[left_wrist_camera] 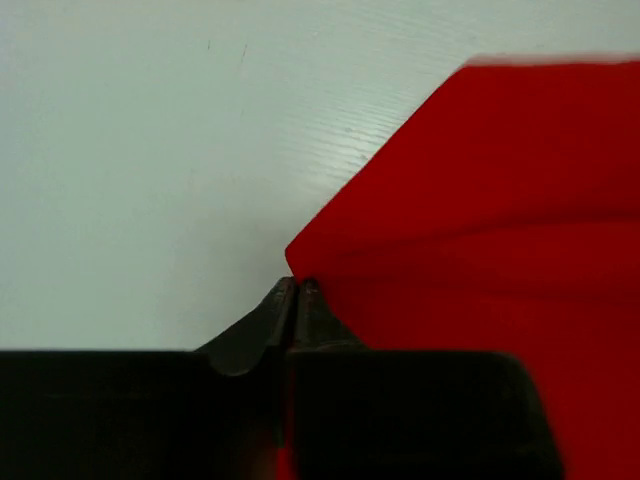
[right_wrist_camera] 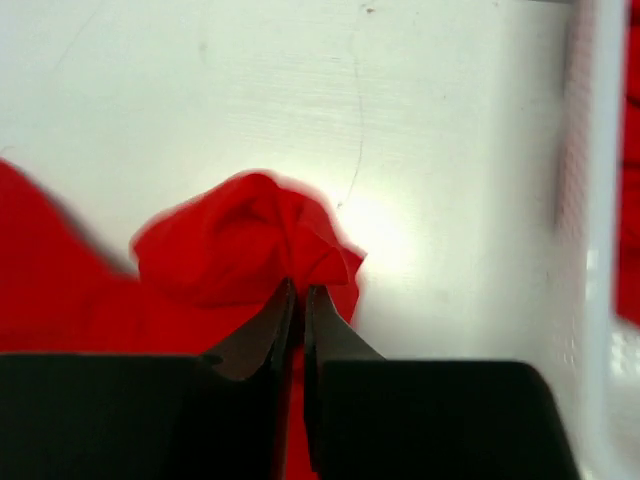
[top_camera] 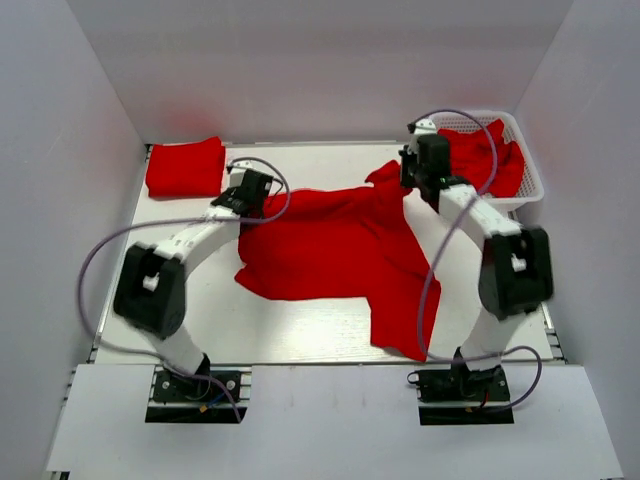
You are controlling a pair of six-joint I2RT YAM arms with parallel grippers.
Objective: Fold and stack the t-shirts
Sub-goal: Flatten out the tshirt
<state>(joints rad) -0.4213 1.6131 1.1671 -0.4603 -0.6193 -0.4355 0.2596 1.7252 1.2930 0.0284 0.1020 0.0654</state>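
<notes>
A bright red t-shirt (top_camera: 335, 250) lies spread and rumpled across the middle of the table. My left gripper (top_camera: 250, 195) is opening at its left upper corner (left_wrist_camera: 330, 250), letting the fabric go. My right gripper (top_camera: 408, 172) is shut on a bunched upper right corner (right_wrist_camera: 250, 240) of the same shirt, near the basket. A folded red t-shirt (top_camera: 185, 167) lies at the back left. More red t-shirts (top_camera: 490, 155) lie crumpled in the white basket.
The white lattice basket (top_camera: 532, 190) stands at the back right; its wall (right_wrist_camera: 590, 250) shows close to the right gripper. White walls enclose the table on three sides. The table's front edge (top_camera: 320, 362) runs just beyond the shirt's lower sleeve.
</notes>
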